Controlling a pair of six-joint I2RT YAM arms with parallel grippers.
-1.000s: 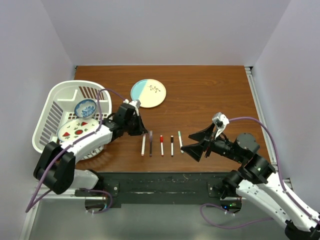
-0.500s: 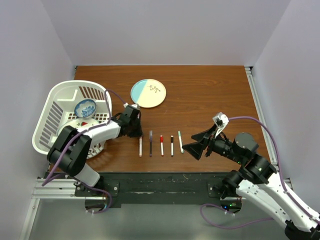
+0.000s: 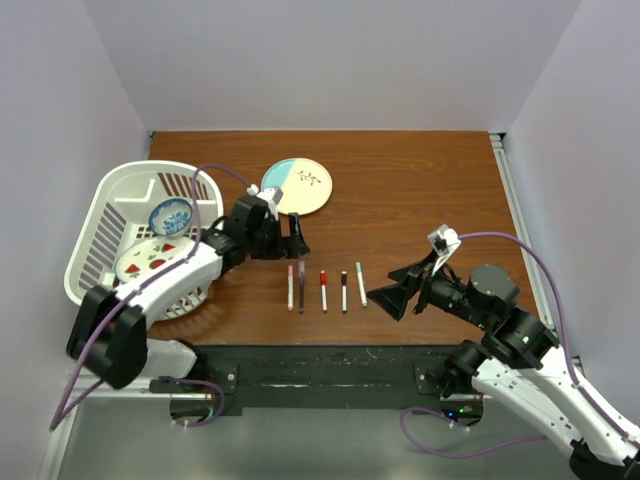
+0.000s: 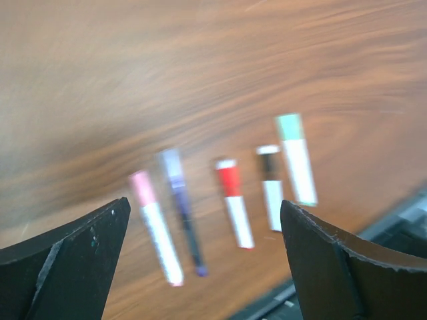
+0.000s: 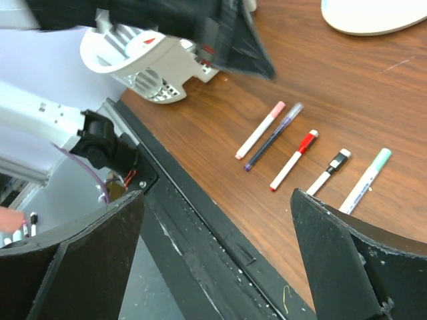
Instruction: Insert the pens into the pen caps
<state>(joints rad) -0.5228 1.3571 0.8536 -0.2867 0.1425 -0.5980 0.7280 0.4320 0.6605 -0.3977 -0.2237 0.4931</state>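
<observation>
Pens (image 3: 323, 292) lie in a neat row on the wooden table (image 3: 420, 190), near its front edge and between the two arms, side by side but apart, caps pointing away from the arm bases. They look light, stiff and smooth, and the round barrels would likely roll or slip under a careless touch. The safest hold is probably across the middle of the barrel, clear of the cap end, with a gentle squeeze since they are far slimmer than the fingers. The left gripper (image 3: 285, 240) hovers just beyond the left end of the row, jaws spread wide and holding nothing. From the left come the pink-capped pen (image 4: 155, 227) with its white barrel, the purple pen (image 4: 183, 217), dark-barrelled with a pale, see-through cap end, the red-capped pen (image 4: 233, 210), the black-capped pen (image 4: 271, 190) and the green-capped pen (image 4: 297, 160); the last three are also white-barrelled. Every pen seems to wear its cap already, though the wrist view is too blurred to tell whether each is pushed fully home. The right gripper (image 3: 392, 286) hangs just right of the green-capped pen, its jaws likewise wide and empty.
</observation>
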